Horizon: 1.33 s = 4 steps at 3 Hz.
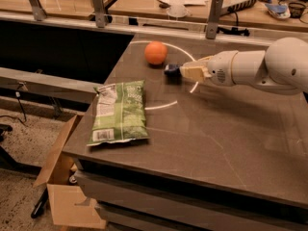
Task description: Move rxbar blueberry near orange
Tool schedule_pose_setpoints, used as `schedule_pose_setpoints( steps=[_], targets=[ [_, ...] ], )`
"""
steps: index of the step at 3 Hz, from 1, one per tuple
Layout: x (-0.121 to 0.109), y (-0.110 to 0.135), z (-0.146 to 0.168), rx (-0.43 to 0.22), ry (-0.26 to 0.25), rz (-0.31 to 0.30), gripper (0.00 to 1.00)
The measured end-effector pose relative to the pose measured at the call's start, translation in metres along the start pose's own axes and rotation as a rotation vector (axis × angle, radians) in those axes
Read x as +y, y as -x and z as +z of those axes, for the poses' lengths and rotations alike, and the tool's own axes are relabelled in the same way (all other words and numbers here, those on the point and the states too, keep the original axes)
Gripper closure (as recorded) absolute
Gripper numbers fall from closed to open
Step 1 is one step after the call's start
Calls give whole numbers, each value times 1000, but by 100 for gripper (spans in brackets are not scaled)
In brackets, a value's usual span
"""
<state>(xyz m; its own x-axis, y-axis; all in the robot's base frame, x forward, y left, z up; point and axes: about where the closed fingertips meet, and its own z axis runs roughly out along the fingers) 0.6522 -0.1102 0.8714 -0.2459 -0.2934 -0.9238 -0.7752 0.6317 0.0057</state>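
The orange sits on the dark table toward the back left of centre. My gripper reaches in from the right on a white arm and is opening at the rxbar blueberry, a small dark navy bar by its fingertips. The bar is a short way right of and in front of the orange, not touching it.
A large green chip bag lies flat near the table's front left edge. A cardboard box stands on the floor at the lower left. Metal posts and cluttered counters run behind the table.
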Motion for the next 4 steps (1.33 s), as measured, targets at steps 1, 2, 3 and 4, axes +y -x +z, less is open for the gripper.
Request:
schedule_pose_setpoints(
  steps=[1,2,3,4],
  targets=[
    [-10,-7,-11,20,-35,5,5],
    [-44,-13,-44,36,-147,16,0],
    [-97,-24,-99,51,-354,43,0],
    [-122,-20,-117,22,-451,51,0]
  ],
)
